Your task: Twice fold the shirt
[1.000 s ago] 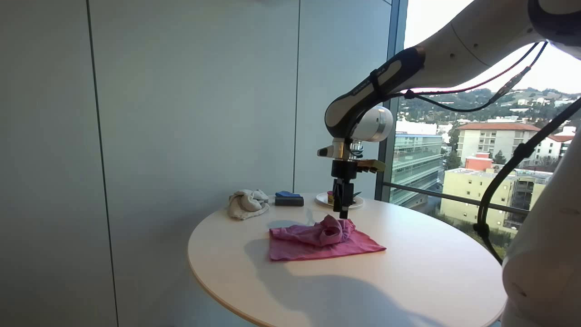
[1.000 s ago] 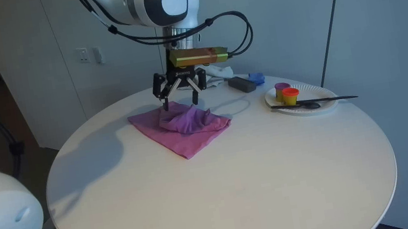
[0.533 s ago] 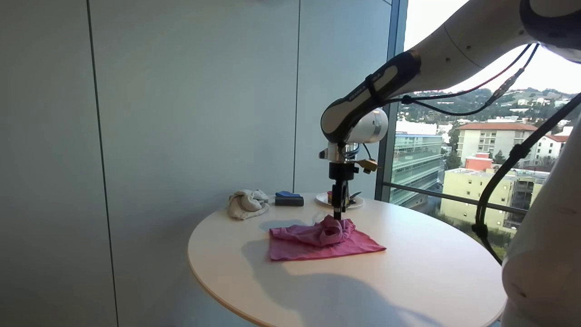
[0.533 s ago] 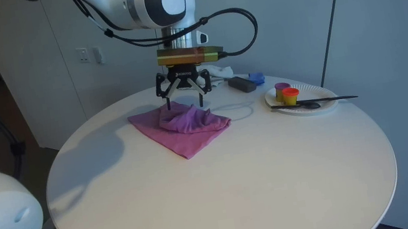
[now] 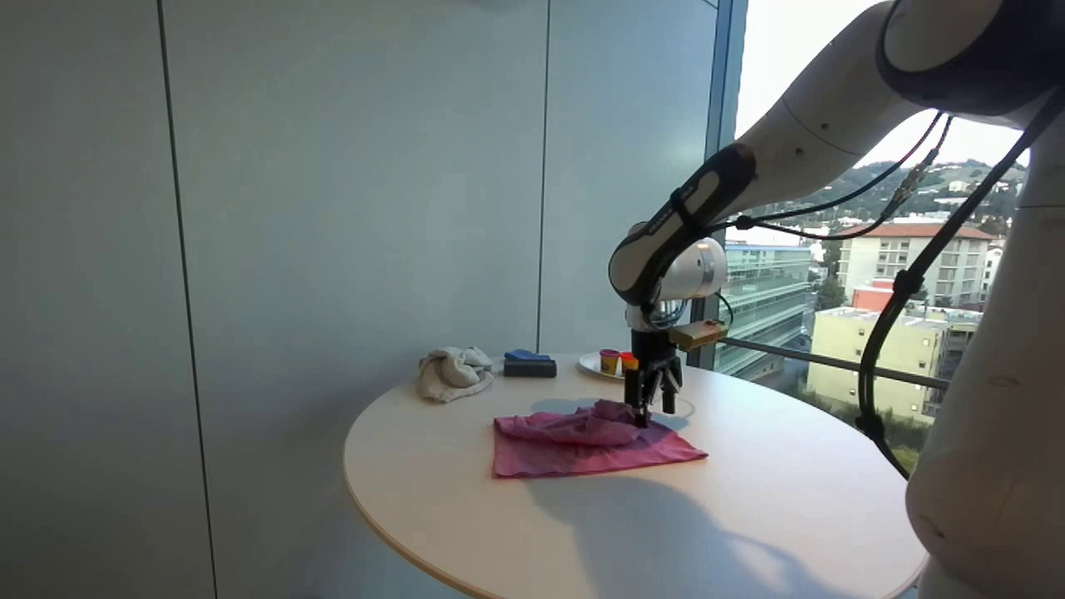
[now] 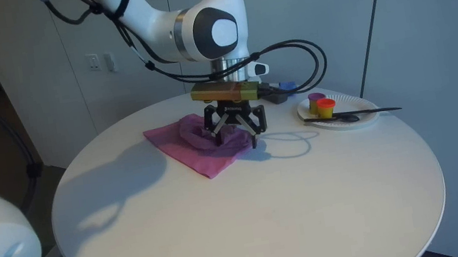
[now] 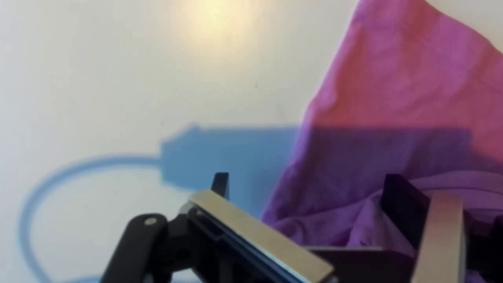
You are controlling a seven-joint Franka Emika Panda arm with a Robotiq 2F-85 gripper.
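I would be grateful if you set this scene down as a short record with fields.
Task item: pink shirt on a round white table
Shirt state: rumpled upper part over a flatter layer; number of folds unclear
Grasp: hand open, straddling the shirt's edge; contact unclear
Tableware: white plate bearing a purple-lidded tub, a red-lidded tub and dark utensils
Also on table: light cloth, dark box, blue item

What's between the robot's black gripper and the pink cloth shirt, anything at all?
Nothing visible. The open black two-fingered gripper is at the edge of the pink cloth shirt, partly over it; whether they touch is hard to tell. The round white paper plate is off to the side.
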